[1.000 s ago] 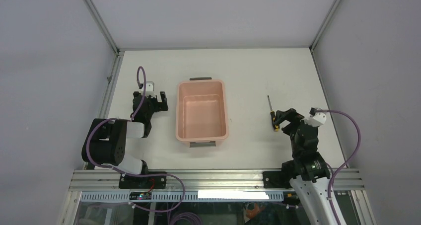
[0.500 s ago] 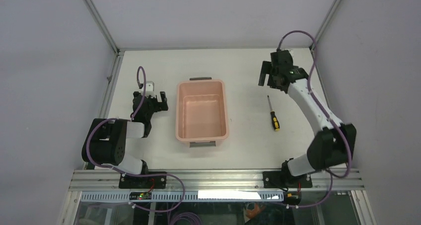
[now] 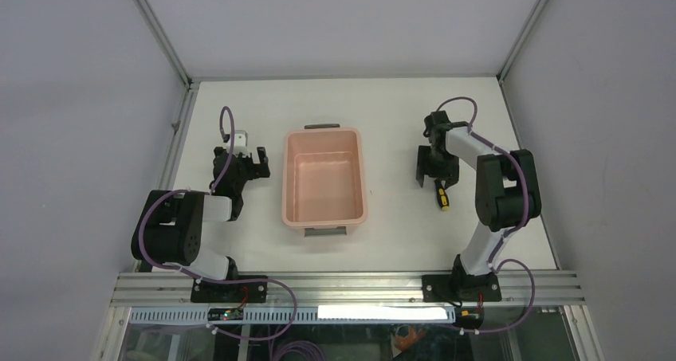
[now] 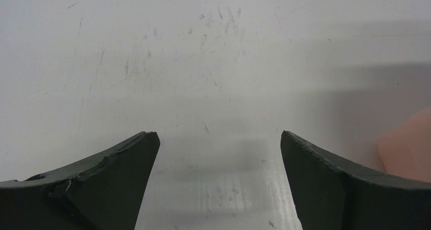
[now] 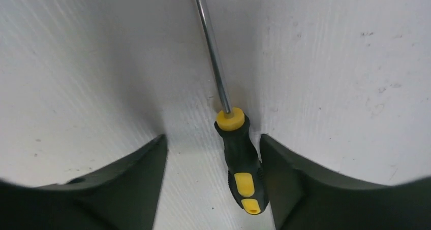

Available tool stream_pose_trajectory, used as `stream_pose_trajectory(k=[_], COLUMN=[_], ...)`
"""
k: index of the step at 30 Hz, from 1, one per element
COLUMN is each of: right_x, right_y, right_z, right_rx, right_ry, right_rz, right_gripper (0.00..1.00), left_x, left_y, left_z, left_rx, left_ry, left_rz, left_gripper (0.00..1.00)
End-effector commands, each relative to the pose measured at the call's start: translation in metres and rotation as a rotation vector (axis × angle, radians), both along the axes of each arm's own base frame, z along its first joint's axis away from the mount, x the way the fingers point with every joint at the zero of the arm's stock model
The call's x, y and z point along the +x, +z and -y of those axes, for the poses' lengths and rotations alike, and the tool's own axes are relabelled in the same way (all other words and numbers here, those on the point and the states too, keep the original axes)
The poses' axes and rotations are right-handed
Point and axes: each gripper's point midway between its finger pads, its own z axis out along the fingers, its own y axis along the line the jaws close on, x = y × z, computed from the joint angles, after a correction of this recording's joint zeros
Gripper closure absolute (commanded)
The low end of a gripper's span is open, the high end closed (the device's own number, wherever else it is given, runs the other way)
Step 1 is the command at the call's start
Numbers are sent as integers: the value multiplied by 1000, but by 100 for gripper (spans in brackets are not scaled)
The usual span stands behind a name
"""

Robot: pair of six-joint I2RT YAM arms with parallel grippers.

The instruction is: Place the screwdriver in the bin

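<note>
Screwdriver [image 5: 230, 121]: likely light, stiff; flat on tabletop [image 5: 356, 62]. Best taken at rubbery handle [image 5: 239, 161], not slick shaft [image 5: 211, 47]. Right claw [image 5: 212, 143] spread astride handle; left claw [image 4: 218, 138] spread.

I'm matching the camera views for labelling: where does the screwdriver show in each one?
Top external: screwdriver right of the bin, handle showing below the right gripper.
Left wrist: not in it.
Right wrist: screwdriver lower centre, shaft running up.
Shared landmark: the right gripper astride it.
</note>
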Motion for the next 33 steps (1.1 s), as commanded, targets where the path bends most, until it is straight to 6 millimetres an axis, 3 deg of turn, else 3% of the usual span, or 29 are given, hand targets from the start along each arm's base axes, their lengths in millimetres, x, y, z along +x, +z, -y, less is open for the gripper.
stream_pose_trajectory(k=[1,3,4,6,10,14,16,21,24,28,30,33], right_x=[1,0,1,4,11,7,-1,-5,-2,-1,-5,-12], right_y=[-18,-15,-10,5,57,119,138,192,223,250,253,240], right_z=[-3,-2,-2,1,0,-1,-1,-25,-64,-156,-202,-257], right_rx=[56,51,47,36,42,61,68,171,253,362,397,395], right_ry=[13,17,25,34,53,35,-11,-49,-10,152,237,333], right_rz=[-20,-26,-23,-9,48,84,74,150,267,392,420,425], right_gripper=[42,66,86,100,100,100,100,100,100,100,100,100], left_x=[12,13,13,13,13,13,13,13,13,13,12,12], left_y=[23,23,23,23,23,22,23,23,23,23,22,22], left_z=[-1,-1,-1,-1,-1,-1,-1,-1,-1,-1,-1,-1], left_rx=[-10,-10,-10,-10,-10,-10,-10,-10,-10,-10,-10,-10], left_ry=[-2,-1,-1,-2,-1,-2,-1,-1,-2,-1,-2,-1], left_rz=[81,82,81,82,82,81,83,83,82,81,81,81], left_gripper=[1,1,1,1,1,1,1,1,1,1,1,1])
